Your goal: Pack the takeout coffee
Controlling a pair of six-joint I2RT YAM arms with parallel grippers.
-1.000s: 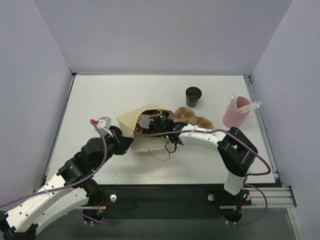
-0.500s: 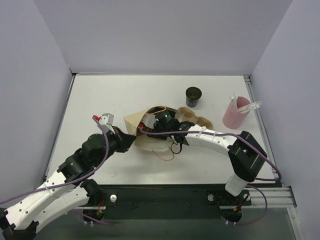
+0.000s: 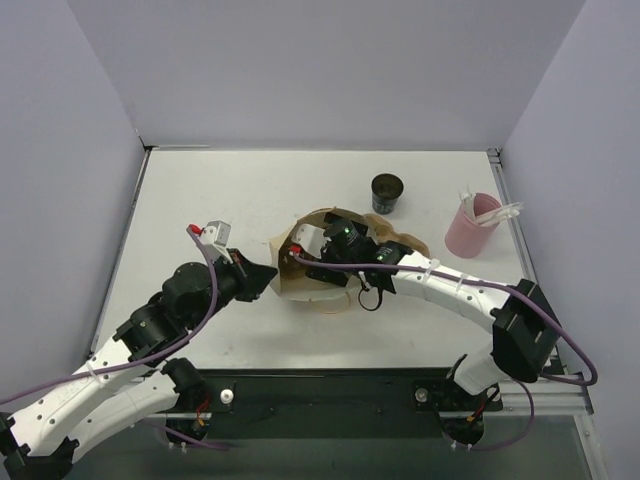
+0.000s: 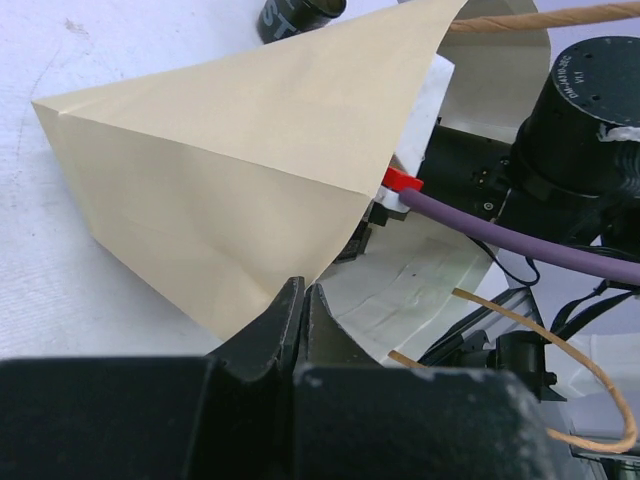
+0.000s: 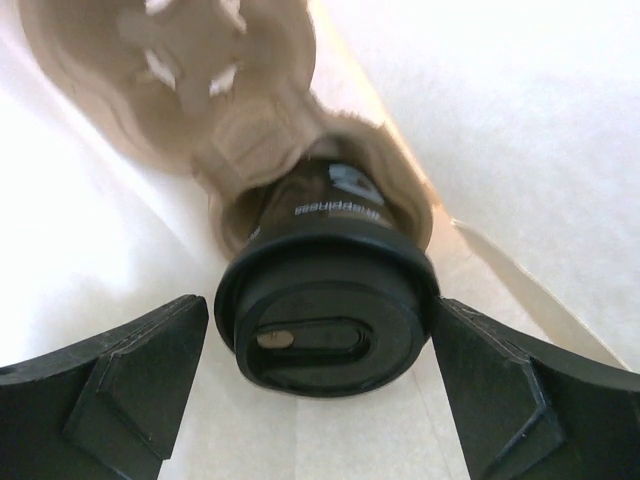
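Observation:
A brown paper bag (image 3: 300, 285) lies on the table, and it fills the left wrist view (image 4: 220, 180). My left gripper (image 3: 268, 280) is shut on the bag's edge (image 4: 300, 290). My right arm reaches into the bag's mouth. In the right wrist view a black-lidded coffee cup (image 5: 325, 330) sits in a cardboard carrier (image 5: 200, 60) inside the bag. My right gripper (image 5: 320, 305) is open, its fingers spread close on either side of the lid, with a thin gap at the left finger (image 5: 130, 370).
A second dark coffee cup (image 3: 387, 192) stands behind the bag, and it shows in the left wrist view (image 4: 295, 12). A cardboard carrier (image 3: 402, 238) lies by the right arm. A pink cup (image 3: 468, 230) with utensils stands at the right. The bag's twine handle (image 3: 335, 305) lies loose.
The bag, my left gripper and my right wrist have all shifted to the right. The bag's mouth now looks wider open, and the right arm's elbow has swung out right.

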